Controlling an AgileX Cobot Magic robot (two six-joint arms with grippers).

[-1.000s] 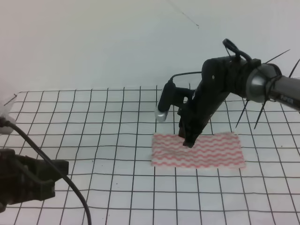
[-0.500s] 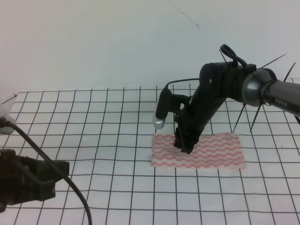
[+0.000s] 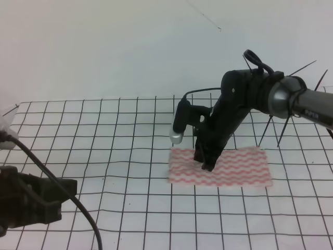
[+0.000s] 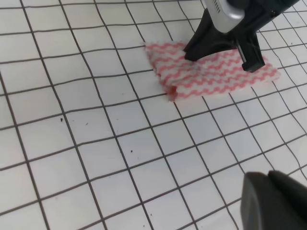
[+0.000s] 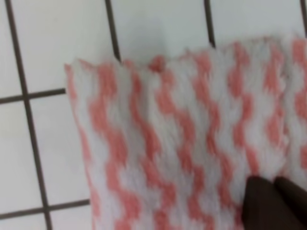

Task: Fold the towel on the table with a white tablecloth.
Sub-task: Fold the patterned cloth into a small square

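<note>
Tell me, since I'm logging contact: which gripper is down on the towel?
The right gripper, tips on the towel. The left gripper sits far away over the table.

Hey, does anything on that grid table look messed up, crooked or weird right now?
Nothing stands out. The towel lies flat and roughly square to the grid on the table, with the right gripper down on its left part. No spills or damage visible.
</note>
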